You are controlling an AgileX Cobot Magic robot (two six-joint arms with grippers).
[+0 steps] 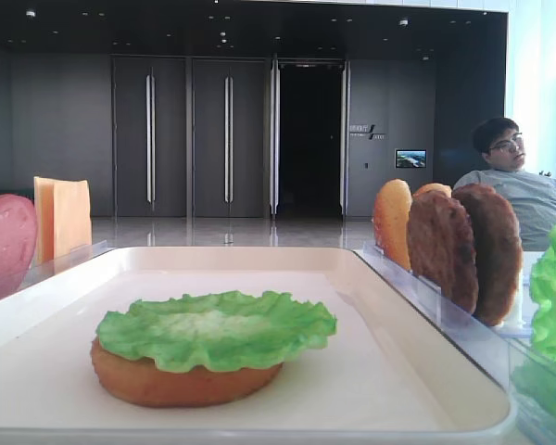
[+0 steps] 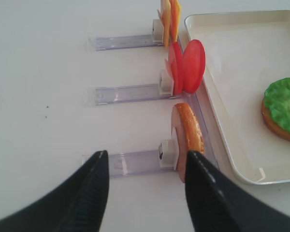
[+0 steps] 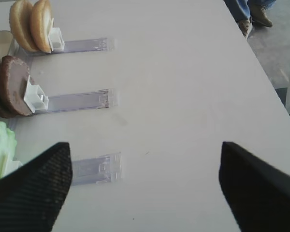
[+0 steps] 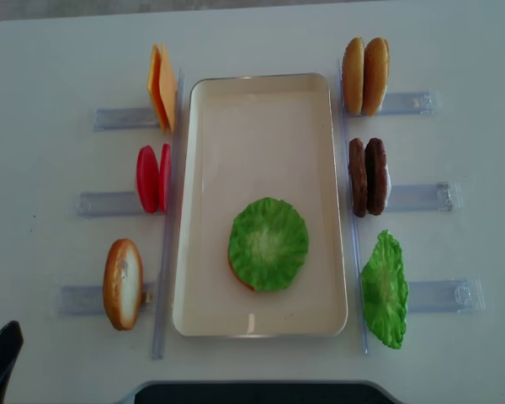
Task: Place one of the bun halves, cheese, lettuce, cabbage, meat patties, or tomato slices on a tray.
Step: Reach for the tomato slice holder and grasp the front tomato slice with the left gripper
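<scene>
On the tray (image 4: 261, 93) a bun half (image 1: 181, 382) was found near the front end with a lettuce leaf (image 4: 268, 244) laid flat over it, while tomato slices (image 2: 187, 66), cheese (image 2: 170, 19) and a spare bun half (image 2: 187, 135) were stood upright in clear holders (image 2: 135, 162) just beside the tray's left rim. For the next layer, it was judged that one upright slice should be pinched alone by its faces, lifted clear of its holder and set centred on the lettuce. The left gripper (image 2: 145, 193) was held partly open and empty just short of the spare bun, touching nothing, and the right gripper (image 3: 145, 188) was spread and empty over bare table.
</scene>
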